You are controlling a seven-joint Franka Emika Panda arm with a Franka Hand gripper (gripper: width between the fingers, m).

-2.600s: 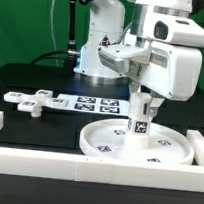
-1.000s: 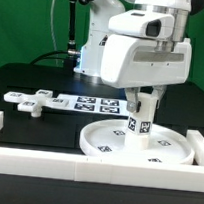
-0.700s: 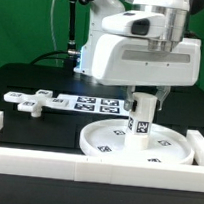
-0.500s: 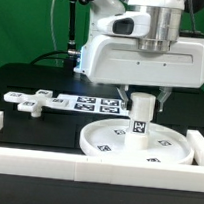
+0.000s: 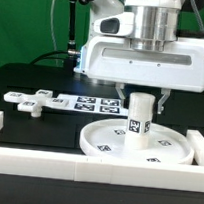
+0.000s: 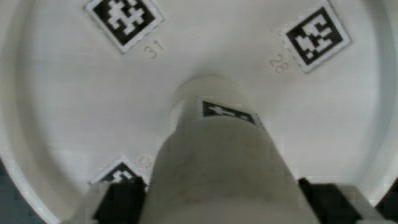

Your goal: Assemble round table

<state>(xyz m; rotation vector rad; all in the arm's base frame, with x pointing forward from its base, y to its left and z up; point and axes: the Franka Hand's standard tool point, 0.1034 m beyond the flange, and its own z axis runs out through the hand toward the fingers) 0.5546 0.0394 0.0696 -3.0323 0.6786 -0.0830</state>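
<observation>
Leg (image 5: 139, 118): upright at the middle of the disc (image 5: 99, 141), a tag on its near side.
Jaws: closed on the leg's upper end, one finger (image 6: 118, 203) at each side.
Disc: flat on the black bench (image 5: 18, 83), just behind the border rail (image 5: 44, 165).
Foot (image 5: 32, 102): lying on the bench toward the exterior view's left, well apart from the disc.
Marker board (image 5: 95, 102): on the bench behind the disc, near the foot.

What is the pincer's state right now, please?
Pincer: straddles the upright leg; whether it actually grips cannot be told.
</observation>
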